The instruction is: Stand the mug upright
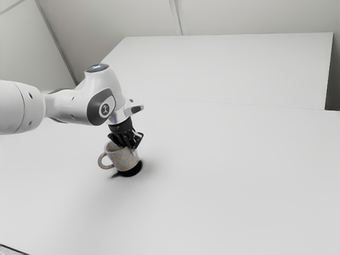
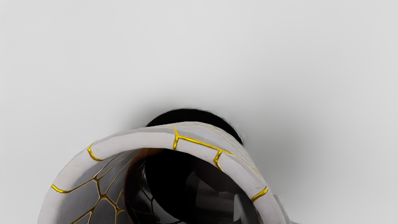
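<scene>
The white Franka arm (image 1: pixel 66 106) reaches in from the exterior view's left and bends downward at its wrist (image 1: pixel 103 90). Below, the black two-finger gripper (image 1: pixel 132 149) points down, leaning slightly toward the exterior view's right, its jaws close together in a narrow pinch.

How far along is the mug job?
Grasp looks done: the gripper pinches the mug's wall, one finger inside. In hand: righting; mouth faces up, but it leans toward the exterior view's left. Remaining: straighten, seat the base flat, release.

Ext. far, wrist nr. mug (image 2: pixel 133 140)
</scene>
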### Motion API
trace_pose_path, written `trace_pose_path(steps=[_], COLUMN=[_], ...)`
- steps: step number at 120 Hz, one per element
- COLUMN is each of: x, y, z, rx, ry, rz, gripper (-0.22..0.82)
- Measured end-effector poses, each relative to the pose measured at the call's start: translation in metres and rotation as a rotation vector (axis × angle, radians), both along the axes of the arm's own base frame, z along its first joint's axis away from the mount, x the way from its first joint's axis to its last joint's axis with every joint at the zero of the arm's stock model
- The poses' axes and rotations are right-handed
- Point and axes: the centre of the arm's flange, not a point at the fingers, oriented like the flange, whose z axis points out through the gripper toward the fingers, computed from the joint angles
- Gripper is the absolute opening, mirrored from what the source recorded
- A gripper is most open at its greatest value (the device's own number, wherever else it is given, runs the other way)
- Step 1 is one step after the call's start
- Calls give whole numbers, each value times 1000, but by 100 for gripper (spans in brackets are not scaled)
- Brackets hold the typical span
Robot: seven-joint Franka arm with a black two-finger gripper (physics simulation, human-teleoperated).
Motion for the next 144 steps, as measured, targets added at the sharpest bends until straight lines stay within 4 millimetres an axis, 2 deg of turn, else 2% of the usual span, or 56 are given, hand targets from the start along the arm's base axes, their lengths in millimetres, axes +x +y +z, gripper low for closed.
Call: trace_pose_path(steps=[64,84,98,119,144], x=[-5,-3,-2,-3,-9], y=[-13,-13,-13,-13,-14], z=[-35,-33,-29,-18,16], rx=[123,114,101,68,26], ry=[79,77,81,118,133], rz=[95,127,150,194,216], gripper=[-18,19,37,50,57])
